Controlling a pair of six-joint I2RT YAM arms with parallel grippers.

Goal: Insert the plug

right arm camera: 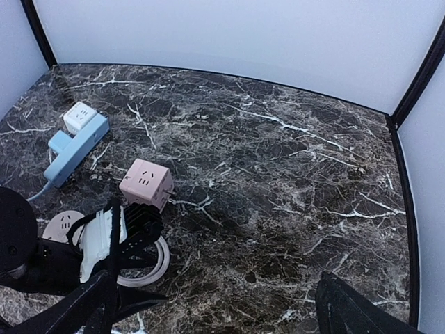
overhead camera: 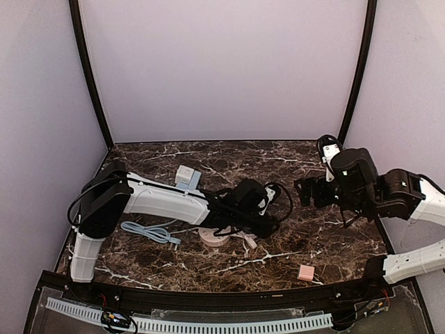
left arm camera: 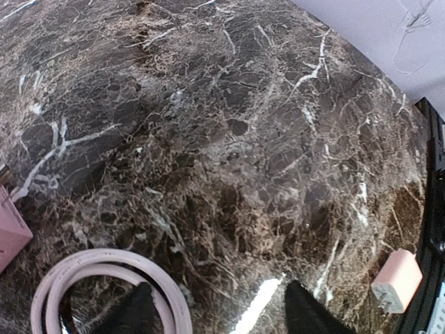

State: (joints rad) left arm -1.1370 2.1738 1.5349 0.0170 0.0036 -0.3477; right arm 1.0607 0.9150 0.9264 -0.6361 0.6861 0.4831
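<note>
Plug block (left arm camera: 396,280), pale pink and rounded-square with small metal prongs, lies untouched on the glossy, white-veined marble table (left arm camera: 229,139), at three o'clock from the left gripper (left arm camera: 222,314). That pincer's dark fingers stand apart over bare stone, with a coiled pink cord (left arm camera: 111,278) at its nine o'clock. The right gripper (right arm camera: 222,309) hangs spread wide and empty.

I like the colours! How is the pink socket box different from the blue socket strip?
The pink socket box is a cube; the blue socket strip is a long bar. A white block sits at the strip's one end; the box carries nothing. Both lie on the marble table.
</note>
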